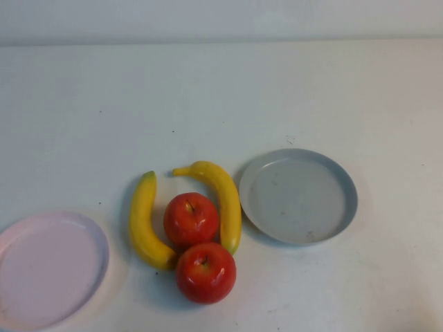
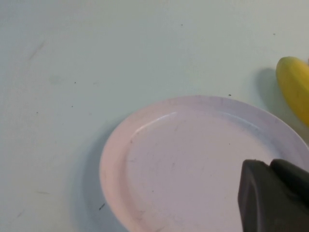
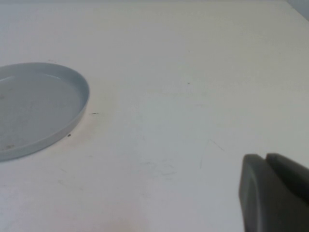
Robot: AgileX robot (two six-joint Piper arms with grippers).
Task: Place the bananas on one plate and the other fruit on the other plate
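While only a dark corner of each claw enters its wrist view, left gripper [image 2: 275,195] and right gripper [image 3: 275,191] are both pressed together. Neither arm visible from the high camera. Left gripper: over the near edge of the pale pink plate [image 1: 48,266], holding nothing that shows. Right gripper: above bare white table [image 1: 221,97], beside the grey-blue plate [image 1: 299,196], well apart from the fruit.

Pink plate cut off at the lower-left corner of the high view, nothing on it. Grey-blue plate at centre-right, whole, also bare apart from faint specks. Only part of it seen by the right wrist camera.

Fruit clustered between the plates. Left banana [image 1: 144,223] curving along the left side, its lower end touching the front apple [image 1: 205,272]. Right banana [image 1: 220,199] arching over and down the right side, just beside the grey-blue rim. Rear apple [image 1: 191,219] sitting between both bananas, touching the front apple. Only one yellow banana end in the left wrist view.

No labels or writing legible anywhere.
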